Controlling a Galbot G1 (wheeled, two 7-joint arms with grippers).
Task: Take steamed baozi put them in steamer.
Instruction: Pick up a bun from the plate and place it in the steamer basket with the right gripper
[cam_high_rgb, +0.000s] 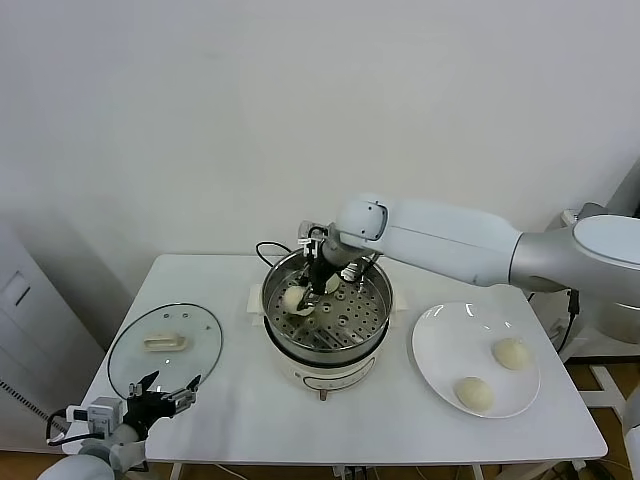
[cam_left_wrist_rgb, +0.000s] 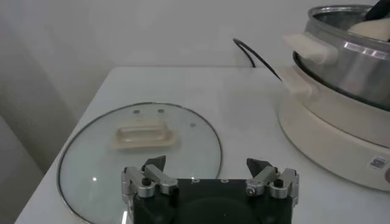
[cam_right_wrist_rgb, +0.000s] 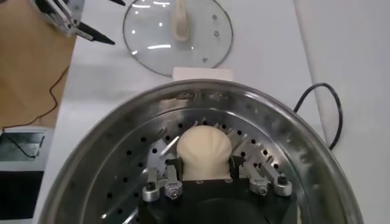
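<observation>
Inside the steamer (cam_high_rgb: 326, 312), a bun (cam_right_wrist_rgb: 204, 152) is gripped between the right claw (cam_right_wrist_rgb: 205, 176) fingers, held low for setting down; the left claw (cam_left_wrist_rgb: 210, 173) is parked open nearby.

Even, diffuse light falls from above and the scene is bright, with only soft, short shadows under the steamer (cam_high_rgb: 326, 322) and the plate (cam_high_rgb: 440, 350) on the worktop (cam_high_rgb: 230, 400). Glare streaks cross the glass lid (cam_right_wrist_rgb: 177, 36) and the steel rim. In the left wrist view the near pincer (cam_left_wrist_rgb: 210, 176) is slightly soft. The right wrist view bows the pot's rim at its edges.
</observation>
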